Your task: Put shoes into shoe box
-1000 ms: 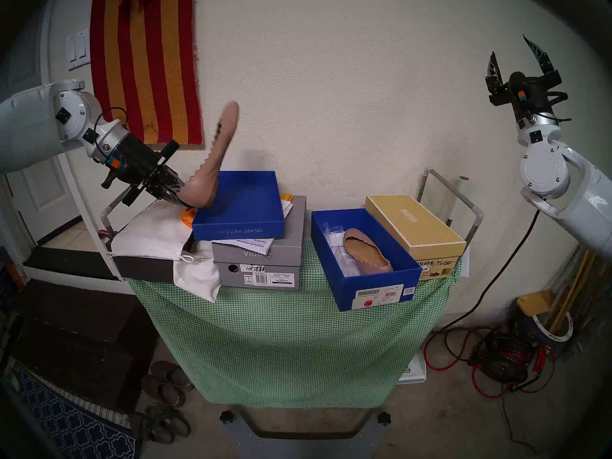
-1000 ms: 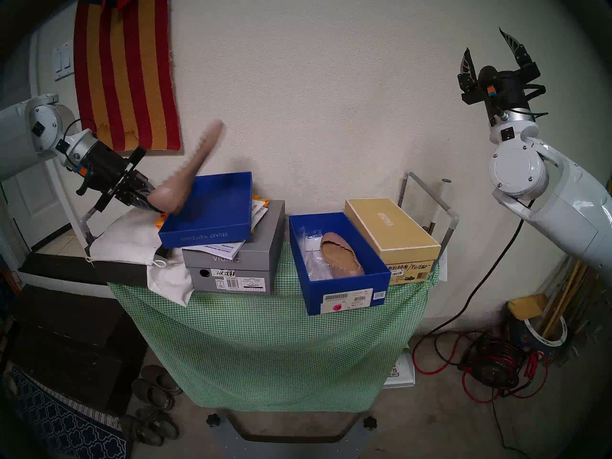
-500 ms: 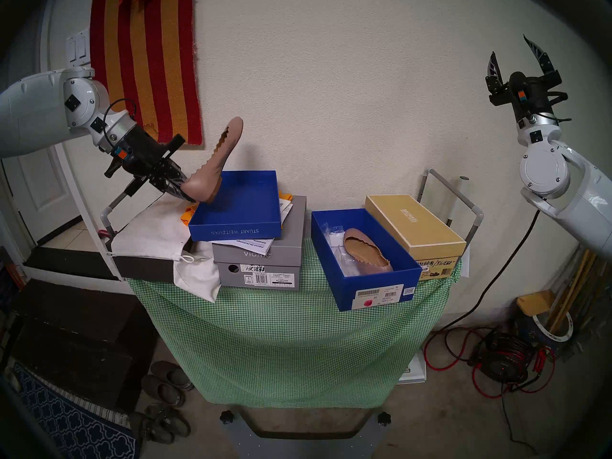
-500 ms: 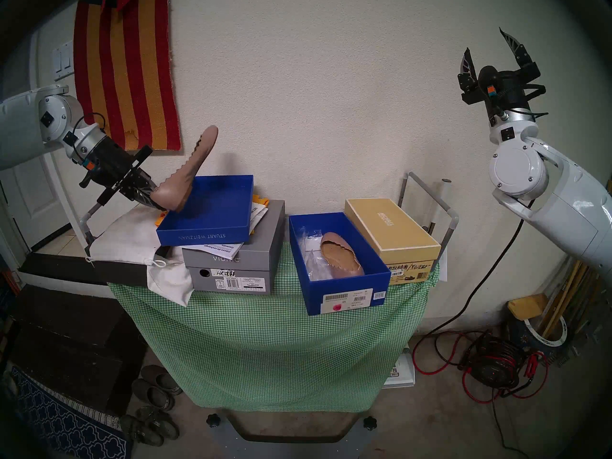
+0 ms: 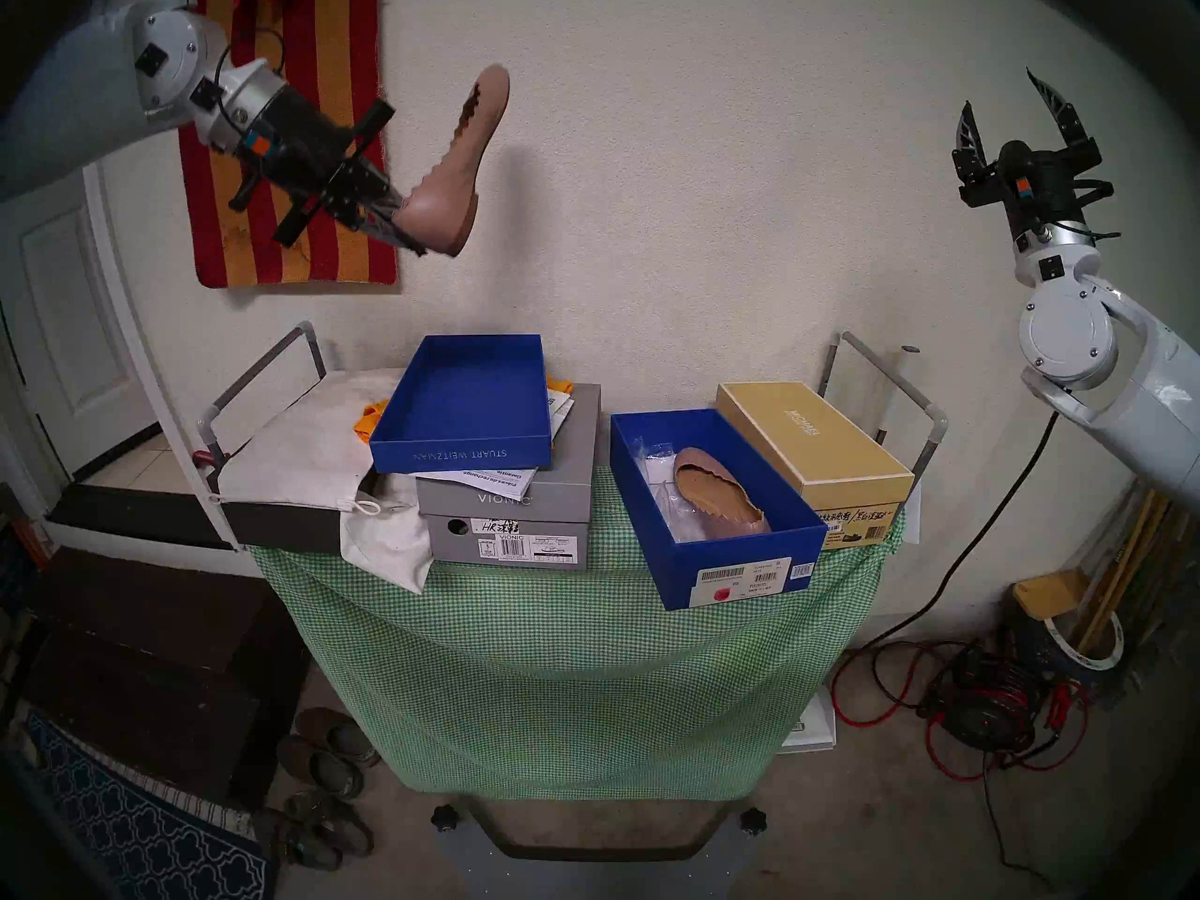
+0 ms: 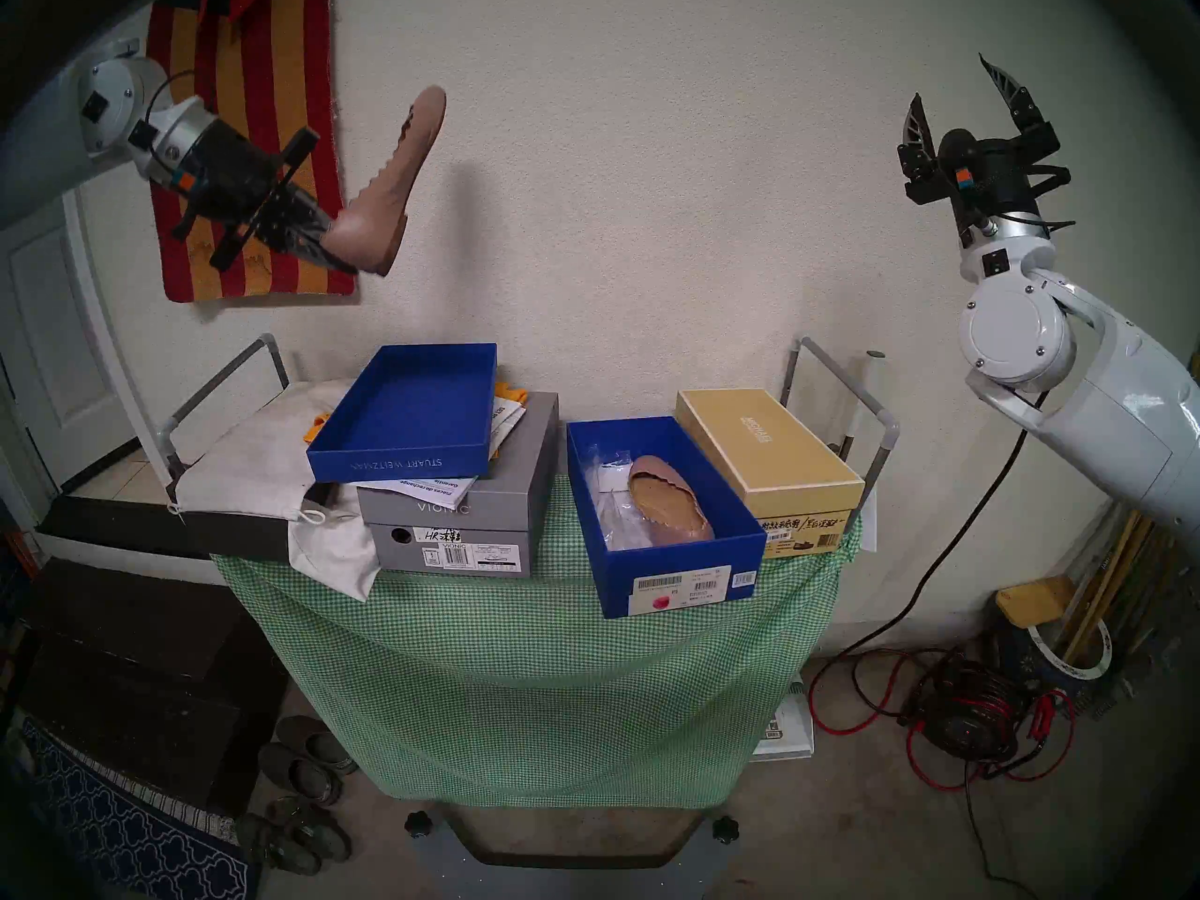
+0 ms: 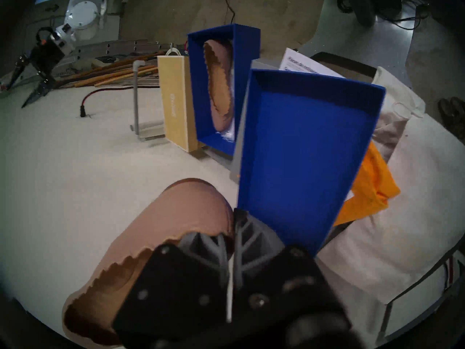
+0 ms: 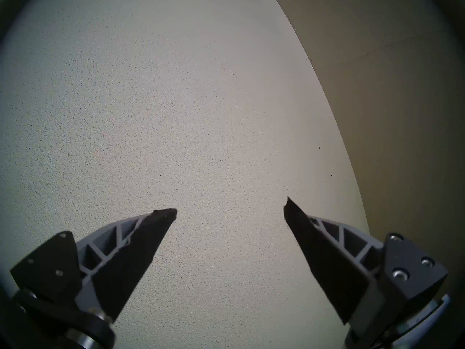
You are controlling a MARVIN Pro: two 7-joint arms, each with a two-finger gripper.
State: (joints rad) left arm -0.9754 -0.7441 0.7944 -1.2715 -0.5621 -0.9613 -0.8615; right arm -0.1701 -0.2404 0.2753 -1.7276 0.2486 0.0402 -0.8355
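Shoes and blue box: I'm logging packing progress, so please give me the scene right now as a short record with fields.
held shoe: beige flat, in the air, pinched at the heel, toe pointing up
left end effector: shut on the held shoe
right end effector: open, empty, raised toward the wall
shoe box: deep blue box on the green checked cloth, open
packed shoe: second flat lying inside the shoe box
lid: shallow blue lid on the gray box, empty

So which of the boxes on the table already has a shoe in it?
The deep blue shoe box with the barcode labels holds one beige flat. The shallow blue lid is empty; the gray VIONIC box and tan box are closed.
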